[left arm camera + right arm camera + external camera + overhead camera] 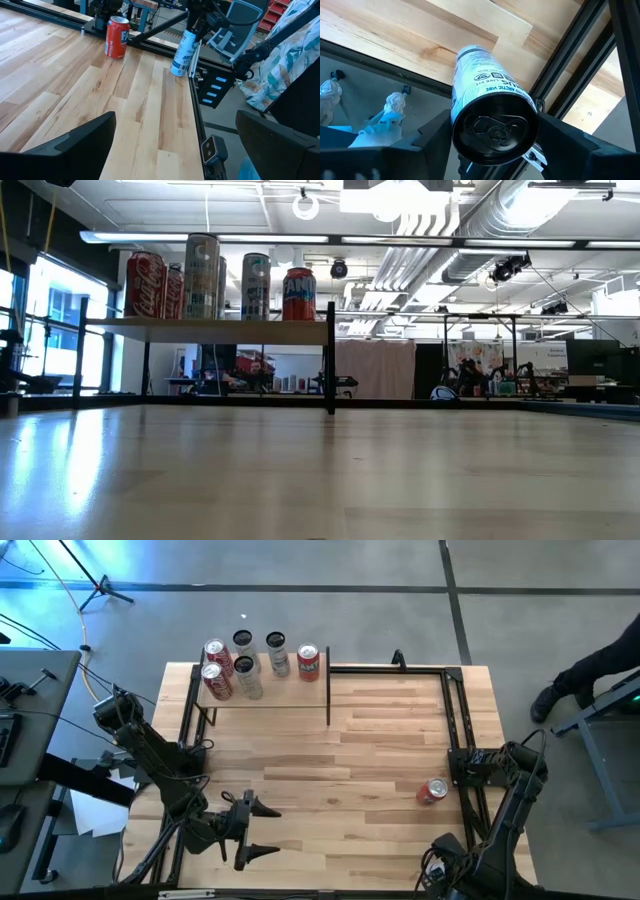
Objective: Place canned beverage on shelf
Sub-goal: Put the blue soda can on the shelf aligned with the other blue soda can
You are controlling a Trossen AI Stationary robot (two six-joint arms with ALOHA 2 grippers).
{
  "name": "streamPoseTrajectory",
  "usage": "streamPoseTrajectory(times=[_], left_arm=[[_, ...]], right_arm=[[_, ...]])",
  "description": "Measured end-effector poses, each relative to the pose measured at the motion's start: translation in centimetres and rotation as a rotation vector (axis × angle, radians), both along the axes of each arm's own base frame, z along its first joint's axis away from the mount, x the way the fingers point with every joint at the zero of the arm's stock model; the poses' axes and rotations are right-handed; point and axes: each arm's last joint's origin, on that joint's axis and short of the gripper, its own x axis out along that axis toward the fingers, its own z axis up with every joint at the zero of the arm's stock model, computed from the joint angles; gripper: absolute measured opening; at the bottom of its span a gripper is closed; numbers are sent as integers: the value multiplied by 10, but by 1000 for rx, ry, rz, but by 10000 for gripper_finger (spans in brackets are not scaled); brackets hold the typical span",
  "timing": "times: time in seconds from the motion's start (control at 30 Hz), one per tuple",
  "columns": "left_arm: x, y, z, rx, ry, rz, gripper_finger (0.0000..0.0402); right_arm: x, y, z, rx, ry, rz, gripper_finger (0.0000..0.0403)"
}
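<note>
Fingers of the right gripper (495, 142) are standing on either side of a tall white-and-blue can (487, 95), one dark finger (437, 137) at each flank of its upper body, just under the black lid. The pads are already pressing on the can wall. The can is standing upright at the right edge of the table (380, 740), beside the black frame rail; the left wrist view is showing it (183, 52) with the right arm reaching down onto its top.

A second can, red (432, 791), is standing on the tabletop just beside that gripper, toward the table centre, and nothing is touching it.

The shelf (290, 690) is sitting at the far left corner of the table, well apart from both grippers. Six cans are standing on its board: two red ones (217, 668) at the left, dark-topped ones (247, 665) in the middle, and another red one (309, 662) at the right.

The left gripper (262, 830) is hovering over the near left part of the table, its fingers (65, 150) spread wide apart and holding nothing.
</note>
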Motion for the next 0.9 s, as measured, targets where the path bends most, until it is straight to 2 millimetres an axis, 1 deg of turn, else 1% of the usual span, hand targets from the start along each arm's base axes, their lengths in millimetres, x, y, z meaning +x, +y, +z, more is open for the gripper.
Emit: streamPoseTrajectory(times=[0.27,0.4,0.63,0.73,0.9], left_arm=[[0,0,0,0,0,0,387],[0,0,0,0,0,0,387],[0,0,0,0,0,0,387],[0,0,0,0,0,0,387],[0,0,0,0,0,0,387]], right_arm=[[0,-2,0,-25,-7,2,245],[7,-6,0,-42,-45,36,245],[38,-26,0,-40,-77,120,245],[57,-41,1,-46,-98,168,245],[89,-71,1,-46,-113,246,245]])
